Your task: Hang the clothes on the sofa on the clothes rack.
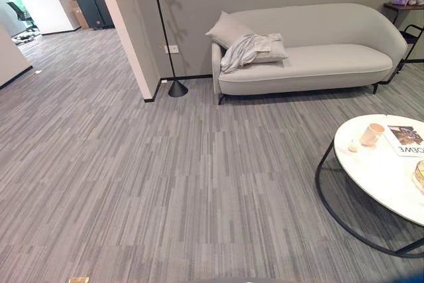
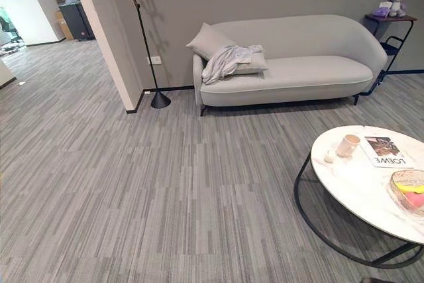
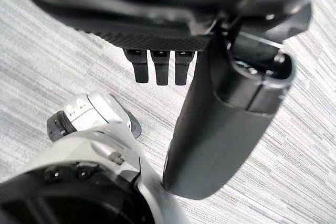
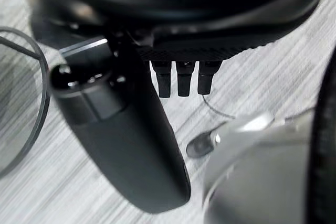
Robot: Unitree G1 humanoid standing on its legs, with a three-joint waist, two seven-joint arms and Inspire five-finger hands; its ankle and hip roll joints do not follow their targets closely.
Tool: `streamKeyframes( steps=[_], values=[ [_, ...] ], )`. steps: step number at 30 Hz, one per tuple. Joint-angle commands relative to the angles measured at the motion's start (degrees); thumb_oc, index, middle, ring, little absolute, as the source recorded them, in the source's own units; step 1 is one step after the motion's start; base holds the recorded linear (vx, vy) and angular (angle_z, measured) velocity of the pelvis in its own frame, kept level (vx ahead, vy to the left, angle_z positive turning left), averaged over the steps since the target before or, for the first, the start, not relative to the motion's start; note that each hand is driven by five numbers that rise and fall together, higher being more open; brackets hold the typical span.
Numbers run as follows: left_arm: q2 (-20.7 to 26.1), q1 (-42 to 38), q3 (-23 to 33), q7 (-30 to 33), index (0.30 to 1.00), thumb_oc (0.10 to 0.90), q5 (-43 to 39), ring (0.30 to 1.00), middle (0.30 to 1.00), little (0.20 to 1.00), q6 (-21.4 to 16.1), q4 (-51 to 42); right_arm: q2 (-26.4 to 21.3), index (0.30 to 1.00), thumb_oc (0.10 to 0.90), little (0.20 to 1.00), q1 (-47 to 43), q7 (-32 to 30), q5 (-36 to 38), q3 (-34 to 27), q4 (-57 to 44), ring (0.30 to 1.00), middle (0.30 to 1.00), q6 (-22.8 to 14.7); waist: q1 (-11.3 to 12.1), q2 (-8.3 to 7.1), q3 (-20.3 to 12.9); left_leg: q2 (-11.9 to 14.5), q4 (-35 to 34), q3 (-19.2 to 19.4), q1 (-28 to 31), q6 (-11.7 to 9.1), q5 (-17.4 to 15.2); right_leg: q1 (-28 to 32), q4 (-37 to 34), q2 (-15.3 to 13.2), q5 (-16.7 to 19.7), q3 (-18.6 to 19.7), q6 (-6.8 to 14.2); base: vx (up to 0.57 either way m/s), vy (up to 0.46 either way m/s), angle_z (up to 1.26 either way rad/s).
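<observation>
A pale grey garment (image 1: 245,50) lies crumpled over a cushion at the left end of the light grey sofa (image 1: 331,64) against the far wall. Left of the sofa stands the black clothes rack (image 1: 164,31), a thin pole on a cone base by the wall corner. My left hand (image 3: 220,124) hangs over the carpet with its fingers (image 3: 160,66) straight and nothing in it. My right hand (image 4: 121,129) also hangs over the floor, its fingers (image 4: 181,80) straight and empty. Both hands are far from the sofa.
A round white table (image 2: 358,190) on a black ring frame stands at the right, bearing a cup (image 2: 348,145), a magazine (image 2: 385,152) and a bowl (image 2: 409,191). A side shelf (image 2: 387,18) with a plush rabbit sits right of the sofa. Open carpet lies ahead.
</observation>
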Motion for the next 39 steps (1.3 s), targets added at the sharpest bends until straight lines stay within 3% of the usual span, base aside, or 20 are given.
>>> streamKeyframes(
  steps=[1, 6, 22, 33, 39],
  values=[
    [-0.61, -1.35, -1.07, 1.44, 0.9, 0.8, 0.55, 0.9, 0.9, 0.9, -1.8, 2.98, 2.32, 0.9, 0.8, 0.9, -3.52, -4.46, 0.37, 0.11, 4.18, 0.9, 0.9, -1.99, 1.05, -3.18, 0.04, -2.26, -3.19, -3.28, -3.34, 0.62, 1.9, 3.66, -4.26, -3.26, 0.45, -0.75, 3.05, 0.0, 0.0, 0.0],
    [-1.0, -1.15, -2.92, 1.95, 0.9, 0.8, -0.19, 0.9, 0.9, 0.9, -2.31, 2.09, 3.13, 0.9, 0.8, 0.9, -4.22, -6.98, -1.78, 2.2, 3.89, 0.9, 0.9, -1.66, 0.63, -2.95, 0.13, -2.14, -3.19, -2.83, -2.98, 0.71, 1.52, 3.7, -4.26, -3.29, 0.49, -0.21, 3.1, 0.0, 0.003, -0.03],
    [-0.82, -1.88, -4.28, 1.55, 0.9, 0.8, 1.54, 0.9, 0.9, 0.9, -2.47, 2.68, 4.41, 0.9, 0.8, 0.9, -3.8, -4.96, -6.67, 7.06, 3.44, 0.9, 0.9, -0.7, 0.42, -3.41, -0.02, -2.17, -3.19, -2.52, -2.35, 0.99, 0.94, 4.12, -4.26, -3.69, 0.39, 0.06, 3.23, 0.0, 0.003, -0.02],
    [-0.51, -2.07, -4.39, 0.83, 0.9, 0.8, 3.06, 0.9, 0.9, 0.9, -2.01, 3.18, 3.98, 0.9, 0.8, 0.9, -4.02, -2.73, -6.29, 6.96, 3.44, 0.9, 0.9, -0.65, 0.7, -3.42, -0.26, -2.47, -3.19, -2.76, -1.98, 1.34, 0.41, 4.36, -4.26, -4.34, 0.36, 0.02, 3.59, 0.01, 0.009, 0.0],
    [-0.56, -1.81, -6.27, 0.64, 0.9, 0.8, 6.86, 0.9, 0.9, 0.9, -1.52, 3.57, 2.46, 0.9, 0.8, 0.9, -4.15, -3.98, -4.24, 3.63, 5.25, 0.9, 0.9, -0.4, 0.78, -2.95, -0.35, -3.6, -3.19, -3.24, -1.77, 2.22, -0.29, 4.67, -4.26, -5.57, 0.22, -0.11, 4.4, 0.04, 0.057, 0.01]
  ],
)
